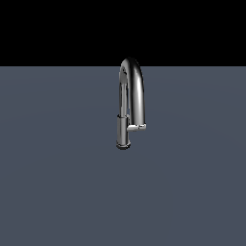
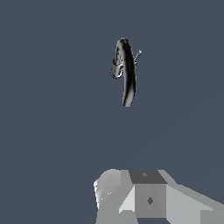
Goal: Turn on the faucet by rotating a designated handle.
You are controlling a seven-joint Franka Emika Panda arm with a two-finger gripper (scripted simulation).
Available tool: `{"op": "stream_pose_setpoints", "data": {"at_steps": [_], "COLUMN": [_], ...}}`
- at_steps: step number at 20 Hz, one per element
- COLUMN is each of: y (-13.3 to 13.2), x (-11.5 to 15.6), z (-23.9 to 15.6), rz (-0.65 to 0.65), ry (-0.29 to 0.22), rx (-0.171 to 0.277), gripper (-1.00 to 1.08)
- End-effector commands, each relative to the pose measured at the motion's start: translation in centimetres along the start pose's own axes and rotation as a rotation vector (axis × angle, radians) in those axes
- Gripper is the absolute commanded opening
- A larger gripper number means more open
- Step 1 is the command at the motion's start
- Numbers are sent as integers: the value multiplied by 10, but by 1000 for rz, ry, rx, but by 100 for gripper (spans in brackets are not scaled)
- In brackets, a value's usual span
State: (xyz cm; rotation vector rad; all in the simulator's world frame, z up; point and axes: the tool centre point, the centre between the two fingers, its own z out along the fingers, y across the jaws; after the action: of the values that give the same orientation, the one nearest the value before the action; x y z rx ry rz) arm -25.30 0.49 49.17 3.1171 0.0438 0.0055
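The faucet (image 1: 132, 91) stands upright on the grey floor, a shiny chrome gooseneck arching over to a plain chrome spout end. Its handle (image 1: 137, 127), a short chrome lever, sticks out level towards the exterior view's right. The wrist view looks down on the faucet (image 2: 127, 74) from well above, and the handle (image 2: 138, 57) shows as a thin slanted stub beside the arch. Only grey blocky parts of my gripper (image 2: 148, 197) show at the frame's edge, far from the faucet. Its fingertips are not visible. Neither the arm nor the gripper appears in the exterior view.
A flat grey-blue floor (image 1: 57, 182) spreads around the faucet, with a black background behind it.
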Motion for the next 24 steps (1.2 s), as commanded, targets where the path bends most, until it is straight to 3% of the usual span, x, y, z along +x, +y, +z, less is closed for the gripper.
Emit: {"op": "stream_pose_setpoints", "data": {"at_steps": [1,13,24], "y": [0,1,5], "x": [0,19,70], "z": [0,3,14], "rz": [0,41,154], "ry": [0,-49,-182], "rx": [0,42,155], "gripper": [-100,-100,-100]}}
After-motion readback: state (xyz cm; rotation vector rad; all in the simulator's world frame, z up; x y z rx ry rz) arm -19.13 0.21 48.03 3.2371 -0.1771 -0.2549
